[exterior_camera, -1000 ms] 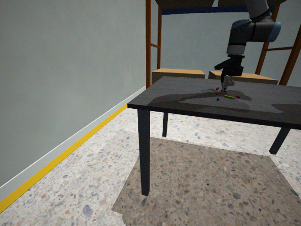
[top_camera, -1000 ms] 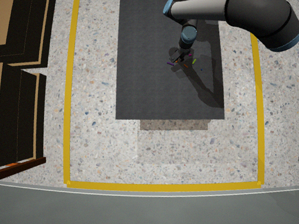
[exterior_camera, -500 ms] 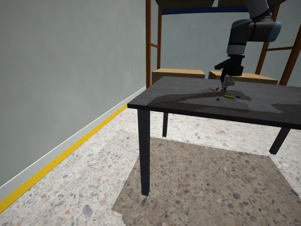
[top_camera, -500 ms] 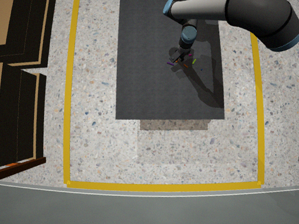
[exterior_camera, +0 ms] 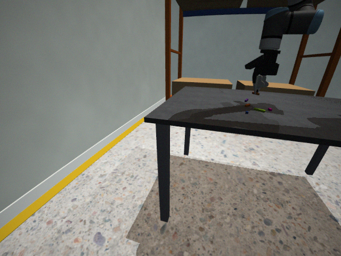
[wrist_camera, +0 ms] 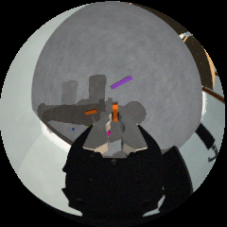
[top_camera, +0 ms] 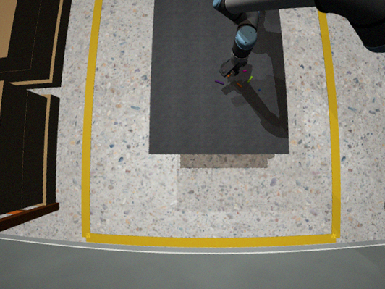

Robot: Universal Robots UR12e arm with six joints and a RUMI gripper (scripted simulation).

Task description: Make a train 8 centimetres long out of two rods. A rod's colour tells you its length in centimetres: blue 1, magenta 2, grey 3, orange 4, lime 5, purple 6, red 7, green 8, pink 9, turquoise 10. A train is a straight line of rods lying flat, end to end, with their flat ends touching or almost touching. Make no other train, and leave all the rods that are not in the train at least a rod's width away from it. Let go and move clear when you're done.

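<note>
My gripper [wrist_camera: 114, 113] is shut on an orange rod [wrist_camera: 114, 113] and holds it above the dark table; the gripper also shows in the top view [top_camera: 231, 72] and the exterior view [exterior_camera: 257, 92]. A second orange rod [wrist_camera: 91, 112] [exterior_camera: 248, 104] lies flat on the table, to the left in the wrist view. A purple rod [wrist_camera: 121, 82] [top_camera: 218, 82] lies beyond the gripper. A lime rod [exterior_camera: 259, 110], a magenta rod [exterior_camera: 270, 109] and a small blue rod [exterior_camera: 246, 112] lie nearby on the table.
The rods lie on a dark table [exterior_camera: 249, 113] with its edges well away from them. Cardboard boxes [exterior_camera: 202, 82] stand on an orange rack behind the table. A grey wall runs along the left.
</note>
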